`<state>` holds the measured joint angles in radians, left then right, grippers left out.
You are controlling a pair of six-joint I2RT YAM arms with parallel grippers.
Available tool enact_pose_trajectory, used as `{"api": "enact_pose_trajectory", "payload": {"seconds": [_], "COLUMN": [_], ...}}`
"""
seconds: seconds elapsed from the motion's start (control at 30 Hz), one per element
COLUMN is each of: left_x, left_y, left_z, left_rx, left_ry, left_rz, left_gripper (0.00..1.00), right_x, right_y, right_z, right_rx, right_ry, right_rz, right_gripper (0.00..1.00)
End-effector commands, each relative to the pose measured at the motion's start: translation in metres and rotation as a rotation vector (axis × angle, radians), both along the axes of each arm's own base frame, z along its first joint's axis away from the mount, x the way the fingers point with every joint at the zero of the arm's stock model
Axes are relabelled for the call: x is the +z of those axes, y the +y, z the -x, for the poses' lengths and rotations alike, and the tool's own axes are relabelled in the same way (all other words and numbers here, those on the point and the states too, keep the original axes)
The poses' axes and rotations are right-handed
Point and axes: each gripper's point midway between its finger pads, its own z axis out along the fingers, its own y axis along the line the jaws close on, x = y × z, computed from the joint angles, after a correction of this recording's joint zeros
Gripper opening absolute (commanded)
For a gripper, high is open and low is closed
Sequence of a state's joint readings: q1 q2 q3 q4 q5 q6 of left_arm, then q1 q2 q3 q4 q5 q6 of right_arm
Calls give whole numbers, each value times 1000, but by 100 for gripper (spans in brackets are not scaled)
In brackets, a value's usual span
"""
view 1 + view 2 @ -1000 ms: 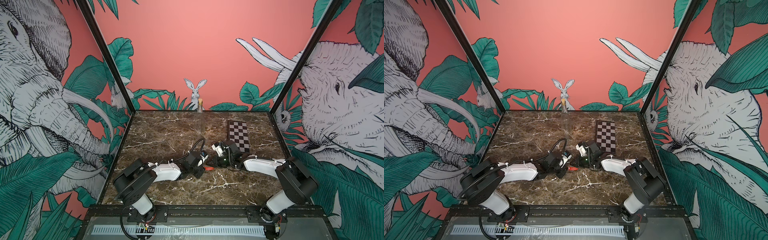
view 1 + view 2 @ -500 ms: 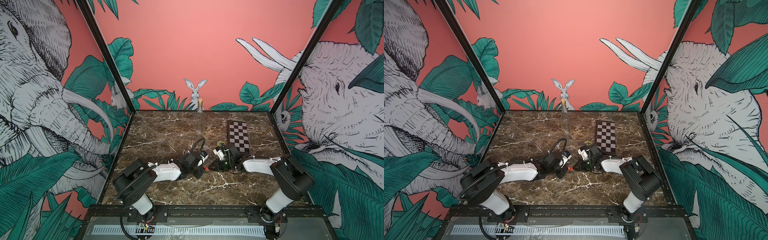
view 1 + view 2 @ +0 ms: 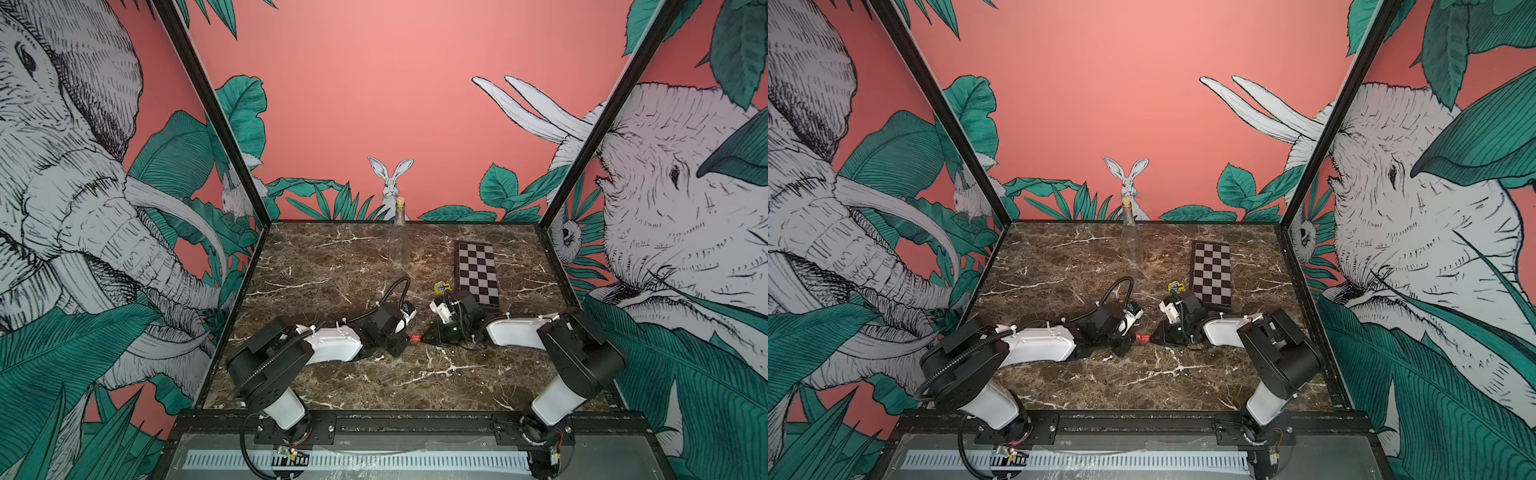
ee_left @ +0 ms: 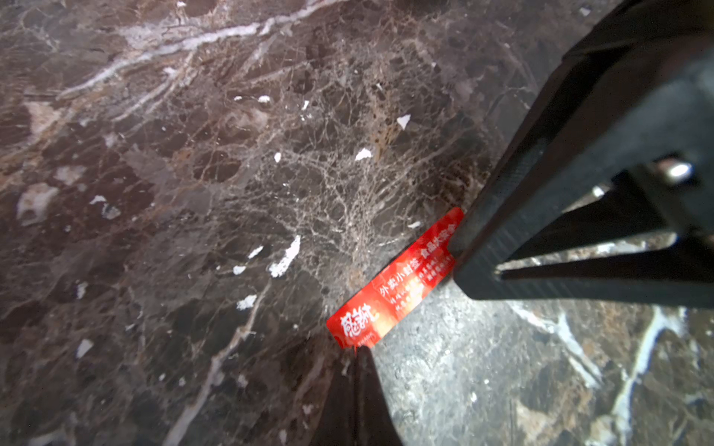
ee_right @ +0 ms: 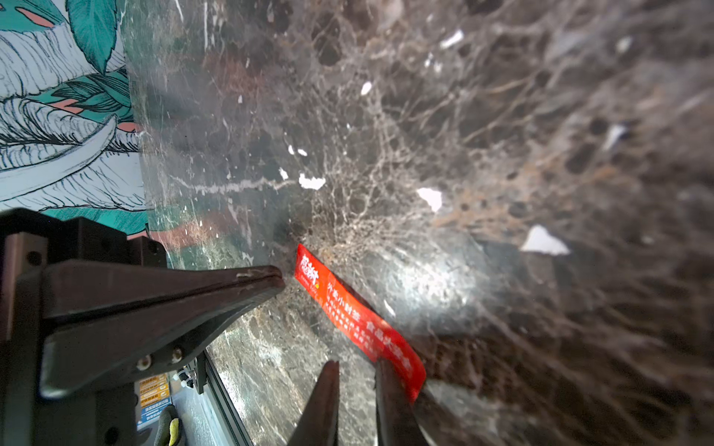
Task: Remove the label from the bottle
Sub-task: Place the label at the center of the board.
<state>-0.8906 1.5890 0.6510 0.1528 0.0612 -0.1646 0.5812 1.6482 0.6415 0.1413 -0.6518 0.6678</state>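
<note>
The bottle (image 3: pixel 399 245) (image 3: pixel 1130 245), clear glass with a cork, stands upright and bare near the back wall, far from both arms. The red label (image 3: pixel 414 337) (image 3: pixel 1143 337) (image 4: pixel 394 282) (image 5: pixel 355 316) stretches just above the marble between the two gripper tips. My left gripper (image 3: pixel 406 337) (image 4: pixel 357 351) is shut, with a corner of the label's end pinched at its tip. My right gripper (image 3: pixel 424 338) (image 5: pixel 357 367) stands slightly open with nothing between its fingers. The label's other end clings to the outer side of one right finger (image 5: pixel 390 394).
A folded chessboard (image 3: pixel 478 274) lies at the back right. A small yellow round object (image 3: pixel 441 286) sits beside it, just behind the right wrist. Printed walls close in the marble table (image 3: pixel 332 270) on three sides, and a black rail runs along its front edge.
The right arm has swung in a little and its gripper has come down toward the left gripper's tip. The left arm has held still with the label at its tip.
</note>
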Motion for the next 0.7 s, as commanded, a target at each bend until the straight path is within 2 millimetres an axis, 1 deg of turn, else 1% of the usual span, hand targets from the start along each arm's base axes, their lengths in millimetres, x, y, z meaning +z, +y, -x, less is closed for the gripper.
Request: {"api": "enact_pose_trajectory", "payload": {"seconds": [0.0,0.23,0.33,0.47,0.5,0.57,0.67], "left_x": [3,5,7,8,9,12,24], "left_y": [6,7,9,10,10,11,14], "left_z": [3,4,3,3,2,1,-2], "left_rx": [13,15,18,20,21,28,43], "left_ry": [-1,-7,-11,-18,-23,-31,-64], "left_rz": [-6,-4,-3,-6,-4,-5,-3], "left_gripper": [2,2,2,2,2,2,3], "right_x": [0,-12,-9,0,11,26,64], "right_y": [-3,-10,-11,-10,-8,-6,-3], "right_z": [1,6,6,3,1,-2,-7], "right_rx": [2,-10,-14,-11,-10,-3,4], "right_ry": [-14,12,9,-7,-31,-58,-134], "right_rz": [3,25,21,14,0,-16,-61], "right_gripper": [19,19,19,19,20,21,24]}}
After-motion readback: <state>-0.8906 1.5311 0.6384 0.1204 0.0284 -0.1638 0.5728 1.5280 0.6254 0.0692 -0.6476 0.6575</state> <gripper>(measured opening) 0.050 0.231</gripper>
